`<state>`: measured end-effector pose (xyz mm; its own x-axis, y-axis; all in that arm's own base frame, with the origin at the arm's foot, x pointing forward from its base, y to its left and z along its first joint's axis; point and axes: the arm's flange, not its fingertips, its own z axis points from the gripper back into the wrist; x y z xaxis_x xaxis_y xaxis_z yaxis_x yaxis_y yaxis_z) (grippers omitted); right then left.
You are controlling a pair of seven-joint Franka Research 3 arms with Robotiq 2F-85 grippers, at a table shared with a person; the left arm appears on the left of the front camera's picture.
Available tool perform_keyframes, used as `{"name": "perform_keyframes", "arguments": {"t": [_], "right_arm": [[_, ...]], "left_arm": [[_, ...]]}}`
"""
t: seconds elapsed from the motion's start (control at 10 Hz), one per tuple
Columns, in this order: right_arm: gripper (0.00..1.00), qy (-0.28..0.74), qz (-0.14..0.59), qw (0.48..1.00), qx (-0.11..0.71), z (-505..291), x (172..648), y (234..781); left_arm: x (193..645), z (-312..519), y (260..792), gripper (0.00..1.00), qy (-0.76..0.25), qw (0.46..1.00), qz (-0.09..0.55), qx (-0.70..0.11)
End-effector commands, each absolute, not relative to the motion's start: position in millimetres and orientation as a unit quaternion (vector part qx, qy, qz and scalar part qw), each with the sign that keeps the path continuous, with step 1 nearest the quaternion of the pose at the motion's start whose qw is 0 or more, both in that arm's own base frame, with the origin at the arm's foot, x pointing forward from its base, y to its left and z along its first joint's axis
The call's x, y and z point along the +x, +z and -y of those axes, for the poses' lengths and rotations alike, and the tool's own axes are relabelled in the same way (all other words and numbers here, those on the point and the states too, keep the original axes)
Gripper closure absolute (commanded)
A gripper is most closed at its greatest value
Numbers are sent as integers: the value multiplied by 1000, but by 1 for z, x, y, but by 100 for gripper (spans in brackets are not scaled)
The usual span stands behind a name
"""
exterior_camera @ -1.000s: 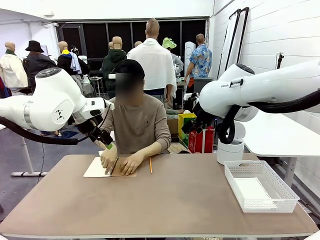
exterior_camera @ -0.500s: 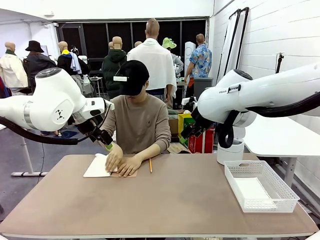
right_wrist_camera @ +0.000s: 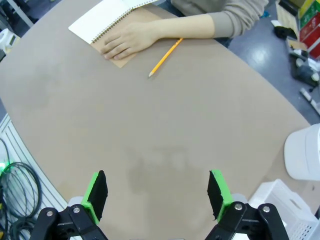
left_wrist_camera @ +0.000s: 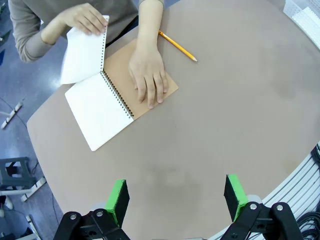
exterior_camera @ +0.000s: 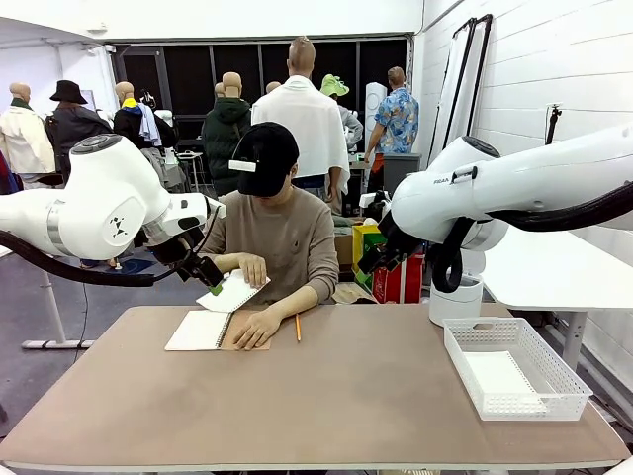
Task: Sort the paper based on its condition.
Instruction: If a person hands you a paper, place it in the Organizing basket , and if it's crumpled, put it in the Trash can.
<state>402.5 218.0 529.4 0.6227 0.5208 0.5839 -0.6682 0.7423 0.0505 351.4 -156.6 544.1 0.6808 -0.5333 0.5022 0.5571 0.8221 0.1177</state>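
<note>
Both grippers released above the table; person lifting a sheet from the notebook.

Left gripper (left_wrist_camera: 175, 197): fingers spread, grasping nothing, over bare table (left_wrist_camera: 225, 115). Right gripper (right_wrist_camera: 156, 192): fingers spread, grasping nothing, likewise over bare table. The person's one hand (left_wrist_camera: 89, 19) holds a white sheet (left_wrist_camera: 82, 50) raised at the spiral of the open notebook (left_wrist_camera: 107, 100); the other hand (left_wrist_camera: 147, 75) presses flat on the brown cover. A pencil (left_wrist_camera: 177, 46) lies just beside that hand. More paper (exterior_camera: 499, 376) lies in the white basket (exterior_camera: 569, 396) at the table's right end.
</note>
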Motion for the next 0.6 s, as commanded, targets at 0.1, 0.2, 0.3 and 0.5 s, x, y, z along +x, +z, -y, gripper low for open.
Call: {"name": "perform_keyframes", "arguments": {"t": [0.1, 0.2, 0.3, 0.5], "right_arm": [[0, 330, 273, 894, 133, -215, 401, 530], [0, 330, 273, 894, 133, -215, 401, 530], [0, 330, 273, 894, 133, -215, 401, 530], [0, 330, 273, 894, 133, -215, 401, 530]], "left_arm": [[352, 155, 544, 0, -299, 916, 267, -19], [352, 155, 544, 0, -299, 916, 267, -19], [352, 155, 544, 0, -299, 916, 267, -19], [352, 155, 544, 0, -299, 916, 267, -19]]}}
